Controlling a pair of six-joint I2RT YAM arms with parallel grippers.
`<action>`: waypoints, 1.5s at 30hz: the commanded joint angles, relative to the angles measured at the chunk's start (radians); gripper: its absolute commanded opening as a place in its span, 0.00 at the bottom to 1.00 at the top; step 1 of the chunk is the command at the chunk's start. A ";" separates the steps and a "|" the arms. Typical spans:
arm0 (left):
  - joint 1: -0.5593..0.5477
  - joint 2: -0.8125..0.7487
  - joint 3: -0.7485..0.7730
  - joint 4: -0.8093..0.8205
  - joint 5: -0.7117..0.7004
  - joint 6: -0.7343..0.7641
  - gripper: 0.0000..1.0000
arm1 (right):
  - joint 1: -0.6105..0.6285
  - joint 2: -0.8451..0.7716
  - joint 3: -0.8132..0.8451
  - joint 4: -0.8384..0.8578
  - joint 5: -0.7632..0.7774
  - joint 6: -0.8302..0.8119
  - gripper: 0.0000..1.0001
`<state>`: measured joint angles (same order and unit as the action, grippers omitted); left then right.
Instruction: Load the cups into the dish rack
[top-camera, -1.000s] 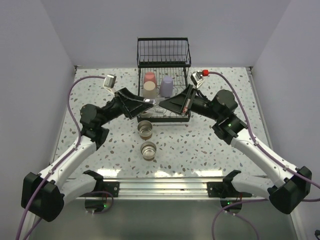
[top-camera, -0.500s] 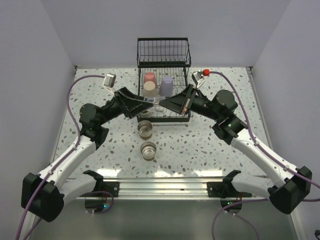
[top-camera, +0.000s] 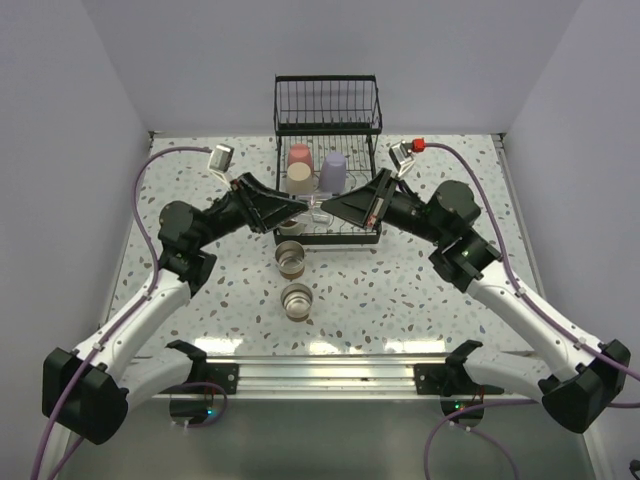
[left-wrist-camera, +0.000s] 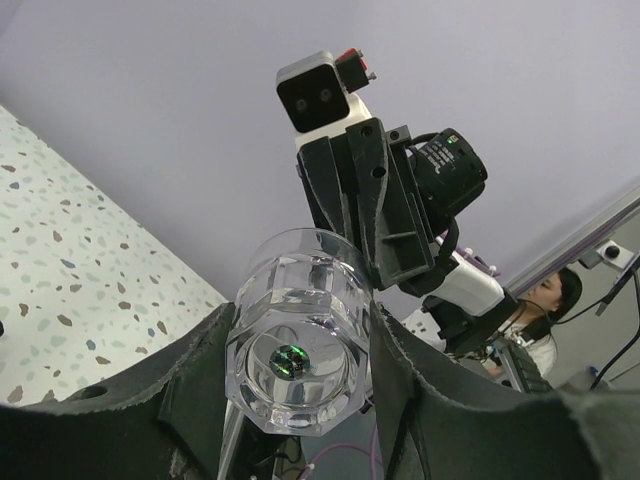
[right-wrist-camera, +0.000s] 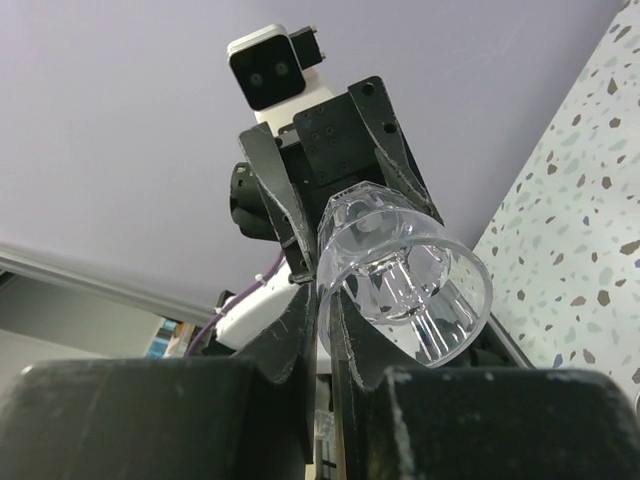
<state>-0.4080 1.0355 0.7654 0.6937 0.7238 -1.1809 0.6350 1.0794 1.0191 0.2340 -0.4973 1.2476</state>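
Note:
A clear cup hangs over the front of the black wire dish rack, between my two grippers. My right gripper is shut on the wall of the clear cup at its rim. From the opposite side, my left gripper has its fingers against both sides of the clear cup at its base. On the rack's tray stand a coral-pink cup, a beige cup and a lavender cup. Two brown cups with shiny insides stand upright on the table in front of the rack.
The rack's upright wire basket stands at the back against the wall. Speckled tabletop lies open on both sides of the brown cups. Purple cables loop above each arm.
My left gripper's fingers have come in from wide open onto the clear cup's base. Both grippers have stayed at the same height. The right gripper has kept its pinch on the rim.

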 joint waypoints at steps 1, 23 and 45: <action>-0.005 -0.012 0.066 -0.019 0.011 0.027 0.01 | -0.001 -0.022 0.065 -0.085 0.060 -0.086 0.00; -0.073 0.337 0.642 -0.943 -0.286 0.659 0.00 | -0.004 -0.217 0.313 -1.110 0.698 -0.559 0.98; -0.238 0.906 1.069 -1.356 -0.871 0.869 0.00 | -0.004 -0.309 0.271 -1.213 0.795 -0.582 0.98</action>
<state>-0.6327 1.9121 1.7855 -0.6418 -0.0765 -0.3511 0.6327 0.7719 1.2953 -0.9730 0.2565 0.6788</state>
